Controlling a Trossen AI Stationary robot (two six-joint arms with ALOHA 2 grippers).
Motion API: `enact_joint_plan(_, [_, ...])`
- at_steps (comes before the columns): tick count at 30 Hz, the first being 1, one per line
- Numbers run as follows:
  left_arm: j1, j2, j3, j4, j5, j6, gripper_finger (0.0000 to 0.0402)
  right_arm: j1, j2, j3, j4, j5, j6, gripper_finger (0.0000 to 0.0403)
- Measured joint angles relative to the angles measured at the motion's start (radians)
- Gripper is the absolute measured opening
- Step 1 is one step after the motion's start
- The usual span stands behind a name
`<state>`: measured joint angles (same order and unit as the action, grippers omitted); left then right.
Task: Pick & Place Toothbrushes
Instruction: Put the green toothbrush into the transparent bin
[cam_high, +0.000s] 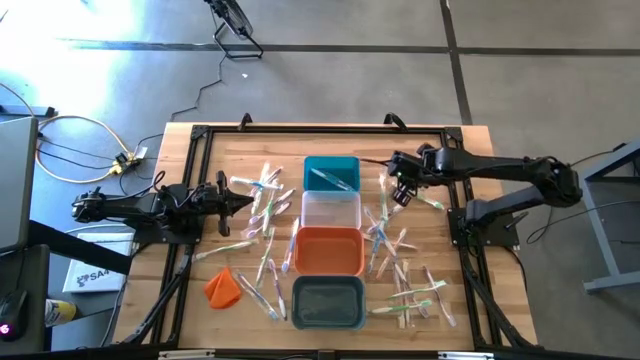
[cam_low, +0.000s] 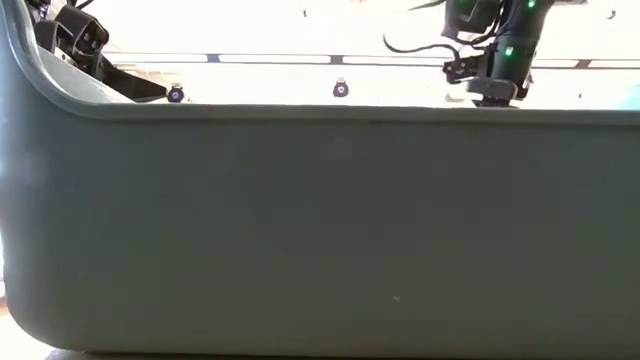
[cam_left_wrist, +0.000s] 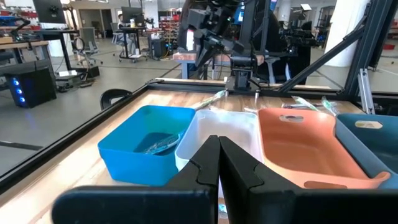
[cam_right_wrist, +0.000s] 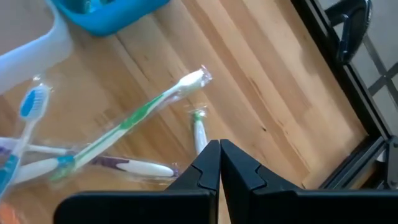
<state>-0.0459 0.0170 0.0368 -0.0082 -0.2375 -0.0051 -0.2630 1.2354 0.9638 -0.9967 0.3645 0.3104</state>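
Observation:
Many toothbrushes lie flat on the wooden table, one scatter left of the bins and one right of them. One toothbrush lies inside the teal bin. My right gripper hangs shut above the right scatter, tipped down, with nothing between its fingers. Beneath it lie a green-and-white toothbrush and a shorter one, partly hidden by the fingertips. My left gripper is shut and level at the table's left, pointing at the bins.
Four bins stand in a column at the table's middle: teal, clear, orange and grey. The grey bin's wall fills the low view. An orange lump lies near left. A black frame rims the table.

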Motion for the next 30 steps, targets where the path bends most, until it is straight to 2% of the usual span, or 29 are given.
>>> enact_joint_plan(8, [0.0,0.0,0.0,0.0,0.0,0.0,0.0001,-0.096,0.0,0.0,0.01,-0.021,0.01,0.0004])
enact_joint_plan(14, [0.0,0.0,0.0,0.0,0.0,0.0,0.0001,-0.21,0.0,0.0,0.01,-0.194,-0.007,0.0004])
enact_joint_plan(17, [0.0,0.0,0.0,0.0,0.0,0.0,0.0001,-0.252,0.0,0.0,0.009,-0.241,-0.059,0.0004])
enact_joint_plan(21, [0.0,0.0,0.0,0.0,0.0,0.0,0.0001,-0.295,0.0,0.0,0.01,-0.246,-0.13,0.0004])
enact_joint_plan(26, [0.0,0.0,0.0,0.0,0.0,0.0,0.0001,-0.31,0.0,0.0,0.019,-0.158,-0.136,0.0004])
enact_joint_plan(30, [0.0,0.0,0.0,0.0,0.0,0.0,0.0001,-0.308,0.0,0.0,0.02,-0.159,-0.16,0.0011])
